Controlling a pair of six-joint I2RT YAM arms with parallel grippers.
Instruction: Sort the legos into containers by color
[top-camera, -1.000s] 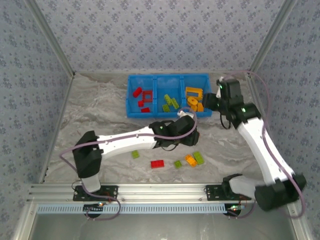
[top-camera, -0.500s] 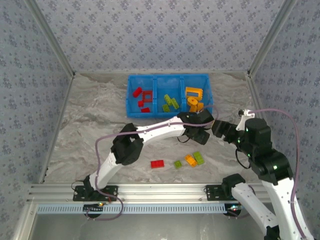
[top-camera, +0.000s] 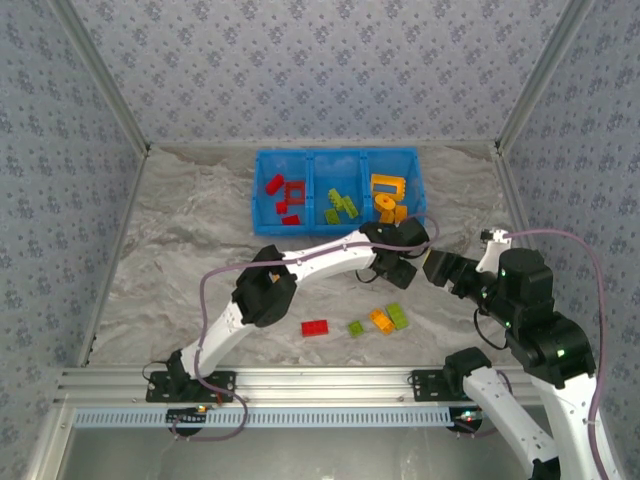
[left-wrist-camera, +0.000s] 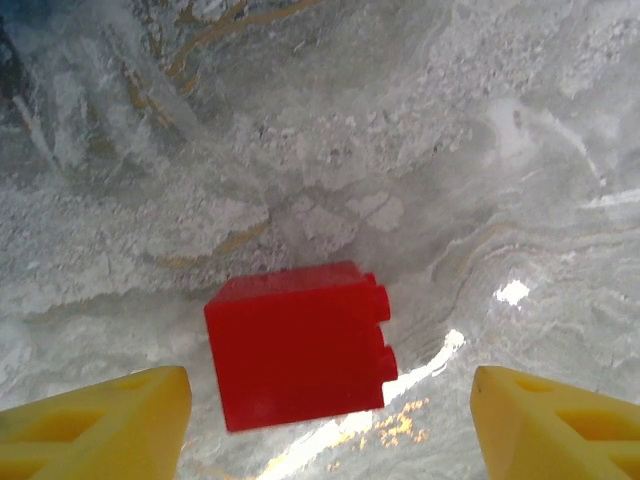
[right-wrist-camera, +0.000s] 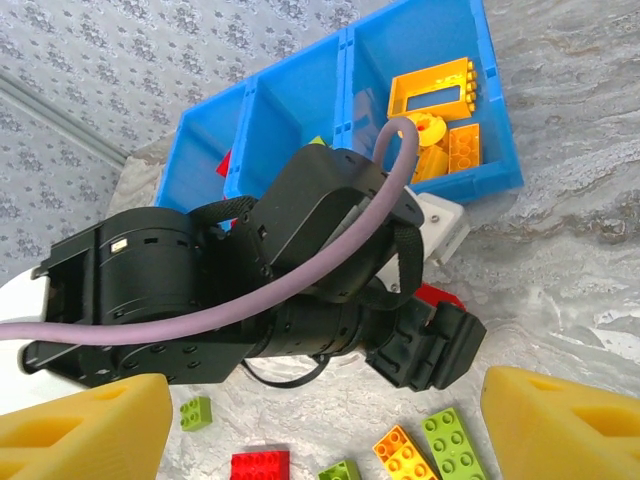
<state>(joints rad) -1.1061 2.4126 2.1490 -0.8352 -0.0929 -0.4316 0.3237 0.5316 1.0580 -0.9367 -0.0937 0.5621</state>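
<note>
Left gripper (left-wrist-camera: 330, 385) open, straddling small red plastic brick (left-wrist-camera: 298, 345); fingertips cropped. Right gripper (right-wrist-camera: 325, 385) open; black left arm (right-wrist-camera: 300, 260) hides part of blue plastic tray (right-wrist-camera: 470, 190).

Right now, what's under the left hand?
One red brick lies on the marble table, between the open fingers of the left hand, with neither finger touching it. In the top view the hand covers the brick.

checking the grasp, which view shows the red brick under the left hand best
Left wrist: the red brick sits whole and close under the open left hand. Right wrist catches a red sliver beside that hand.
</note>
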